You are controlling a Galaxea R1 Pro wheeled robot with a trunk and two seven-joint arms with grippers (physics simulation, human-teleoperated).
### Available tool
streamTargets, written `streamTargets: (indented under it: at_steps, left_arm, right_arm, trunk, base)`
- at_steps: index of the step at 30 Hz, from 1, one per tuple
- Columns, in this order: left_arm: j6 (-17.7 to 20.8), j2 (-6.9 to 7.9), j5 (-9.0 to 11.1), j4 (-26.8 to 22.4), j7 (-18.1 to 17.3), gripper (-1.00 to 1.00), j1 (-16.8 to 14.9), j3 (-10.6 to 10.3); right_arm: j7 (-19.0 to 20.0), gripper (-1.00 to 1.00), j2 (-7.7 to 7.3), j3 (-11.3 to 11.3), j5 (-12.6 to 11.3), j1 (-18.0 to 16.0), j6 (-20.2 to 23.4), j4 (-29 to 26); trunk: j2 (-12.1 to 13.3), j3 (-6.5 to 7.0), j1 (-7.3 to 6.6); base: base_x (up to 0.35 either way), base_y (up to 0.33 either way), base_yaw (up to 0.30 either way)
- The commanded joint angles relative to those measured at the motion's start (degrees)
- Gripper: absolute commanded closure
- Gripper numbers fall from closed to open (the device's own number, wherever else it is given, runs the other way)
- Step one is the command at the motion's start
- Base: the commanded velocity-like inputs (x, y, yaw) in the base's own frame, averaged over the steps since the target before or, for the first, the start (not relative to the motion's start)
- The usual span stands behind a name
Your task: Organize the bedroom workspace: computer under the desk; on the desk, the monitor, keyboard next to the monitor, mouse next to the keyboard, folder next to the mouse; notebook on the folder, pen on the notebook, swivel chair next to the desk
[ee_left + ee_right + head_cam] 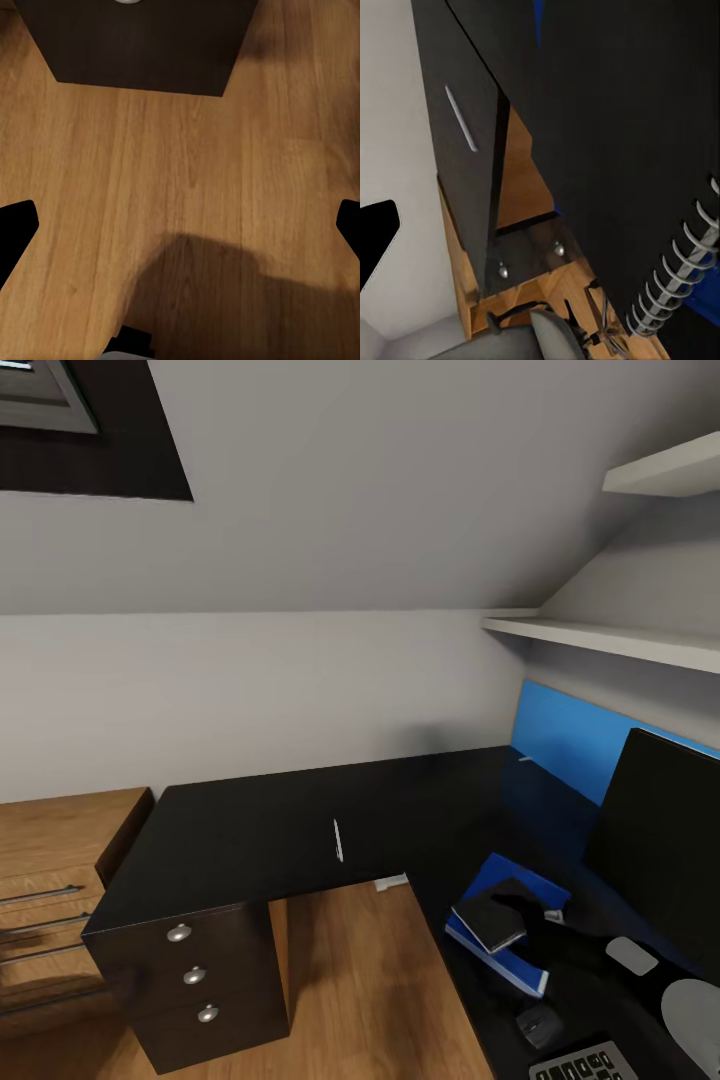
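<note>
Blue folder (505,930) lies on the desk (260,830) beside the monitor (660,850); right gripper's fingers are spread, and the spiral notebook (489,920) is on the folder. Pen waits farther along the desk. Left gripper's fingers (16,229) are spread, empty above the floor (180,187).

one monitor (660,840), one pen (338,840), three knobs (194,975)
</note>
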Motion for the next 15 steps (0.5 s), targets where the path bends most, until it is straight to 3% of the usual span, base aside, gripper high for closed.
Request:
streamTargets:
  at_steps: [1, 12, 15]
  left_arm:
    - [-0.1, 0.02, 0.2, -0.1, 0.5, -1.00, 0.0, -0.4]
    - [-0.1, -0.02, 0.2, -0.1, 0.5, -1.00, 0.0, -0.4]
    - [-0.1, -0.02, 0.2, -0.1, 0.5, -1.00, 0.0, -0.4]
  right_arm:
    - [0.3, -1.00, -0.04, 1.0, 0.4, 0.0, -0.2, 0.1]
    - [0.3, -1.00, 0.01, 1.0, 0.4, 0.0, -0.3, 0.1]
    - [0.3, -1.00, 0.00, 1.0, 0.4, 0.0, -0.3, 0.1]
  trunk:
    - [0.0, -0.06, 0.01]
    - [0.0, -0.06, 0.01]
    - [1.2, 0.48, -0.65]
  base:
    - [0.000, 0.000, 0.000]
    - [0.000, 0.000, 0.000]
    - [0.000, 0.000, 0.000]
